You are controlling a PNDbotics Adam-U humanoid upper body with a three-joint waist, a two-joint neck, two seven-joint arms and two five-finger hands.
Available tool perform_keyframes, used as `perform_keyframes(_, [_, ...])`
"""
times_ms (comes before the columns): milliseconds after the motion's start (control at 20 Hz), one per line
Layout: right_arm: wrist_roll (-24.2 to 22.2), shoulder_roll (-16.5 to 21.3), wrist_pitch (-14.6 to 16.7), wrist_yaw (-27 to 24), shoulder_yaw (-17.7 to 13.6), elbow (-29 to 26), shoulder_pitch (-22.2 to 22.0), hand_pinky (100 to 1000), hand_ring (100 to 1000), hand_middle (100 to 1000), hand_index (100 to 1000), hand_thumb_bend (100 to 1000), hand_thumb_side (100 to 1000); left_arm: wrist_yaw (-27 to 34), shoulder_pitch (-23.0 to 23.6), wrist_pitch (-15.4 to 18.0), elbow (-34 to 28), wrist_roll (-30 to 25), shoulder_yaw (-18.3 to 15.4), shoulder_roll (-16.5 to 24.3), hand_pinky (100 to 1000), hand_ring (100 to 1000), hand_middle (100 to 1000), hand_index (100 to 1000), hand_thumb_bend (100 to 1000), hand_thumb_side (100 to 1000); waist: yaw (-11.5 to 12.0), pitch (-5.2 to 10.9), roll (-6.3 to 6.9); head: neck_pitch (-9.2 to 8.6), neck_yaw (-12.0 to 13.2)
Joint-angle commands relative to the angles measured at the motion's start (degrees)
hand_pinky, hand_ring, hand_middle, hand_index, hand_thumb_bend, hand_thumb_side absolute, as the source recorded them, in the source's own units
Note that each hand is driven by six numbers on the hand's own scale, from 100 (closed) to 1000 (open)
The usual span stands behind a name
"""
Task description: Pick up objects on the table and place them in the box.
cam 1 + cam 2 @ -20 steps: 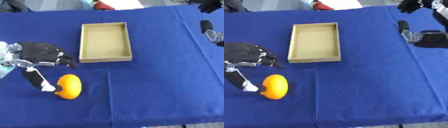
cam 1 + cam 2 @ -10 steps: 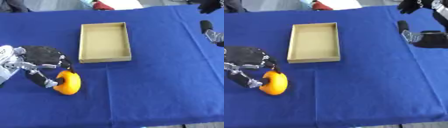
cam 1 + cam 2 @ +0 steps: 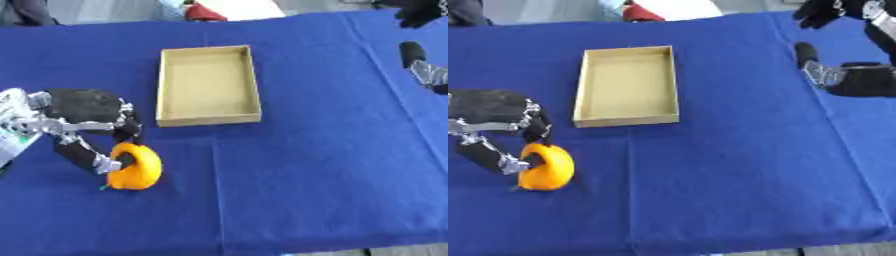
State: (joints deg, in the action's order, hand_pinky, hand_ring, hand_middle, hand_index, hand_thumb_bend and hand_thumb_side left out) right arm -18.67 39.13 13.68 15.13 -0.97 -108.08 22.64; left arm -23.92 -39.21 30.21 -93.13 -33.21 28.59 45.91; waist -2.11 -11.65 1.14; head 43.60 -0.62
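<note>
While the left hand [image 3: 83, 112] curls its fingers and thumb around the orange fruit [image 3: 134, 166], grasping is under way; next, lift and carry it to the box [image 3: 208, 83] beyond the fingertips.

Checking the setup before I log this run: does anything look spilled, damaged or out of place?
Nothing stands out. The box sits upright and empty on the blue table; the left robot hand is closed on the orange fruit.
</note>
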Motion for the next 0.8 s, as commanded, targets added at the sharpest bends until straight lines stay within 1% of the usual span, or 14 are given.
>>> perform_keyframes(50, [-0.28,0.93,0.24,-0.60,-0.20,-0.53,0.54,677,691,692,939,100,256,2.23,-2.80,11.16,-1.23,-10.81,-2.95,1.12,336,380,338,484,100,247,-0.22,1.08,0.03,-0.47,0.05])
perform_keyframes(100, [-0.39,0.91,0.26,-0.66,-0.09,-0.54,0.60,677,691,692,939,100,255,2.32,-3.88,10.81,-0.87,-10.42,-3.44,0.70,357,388,346,489,100,247,-0.40,1.11,0.07,-0.48,0.11])
perform_keyframes(200, [-0.68,0.83,0.36,-0.80,0.16,-0.57,0.77,677,691,692,939,100,256,1.94,-5.90,10.47,0.66,-9.81,-4.11,-0.62,357,389,347,490,100,247,-0.76,1.12,0.15,-0.47,0.31])
perform_keyframes(400, [-1.24,0.49,0.58,-1.21,0.60,-0.72,1.38,677,691,691,940,100,257,-1.17,-10.30,10.79,7.26,-7.13,-5.38,-5.05,363,397,355,495,100,248,-1.65,1.04,0.23,-0.55,1.08])
perform_keyframes(550, [-1.61,0.15,0.71,-1.54,0.94,-0.81,1.70,676,690,691,940,100,255,-5.75,-12.83,11.51,13.11,-3.84,-6.56,-8.60,371,404,363,501,100,248,-2.24,0.93,0.16,-0.59,1.61])
perform_keyframes(700, [-2.08,-0.10,0.83,-1.76,1.32,-0.81,1.99,677,690,691,940,100,255,-11.31,-14.77,12.67,18.51,-0.06,-7.69,-11.71,381,415,375,509,100,221,-2.80,0.80,0.14,-0.72,2.07])
perform_keyframes(800, [-2.25,-0.35,0.86,-1.91,1.43,-0.81,2.13,676,690,691,940,100,255,-15.64,-15.88,12.78,21.65,3.24,-8.76,-13.82,394,428,390,520,100,204,-3.17,0.75,0.10,-0.67,2.29])
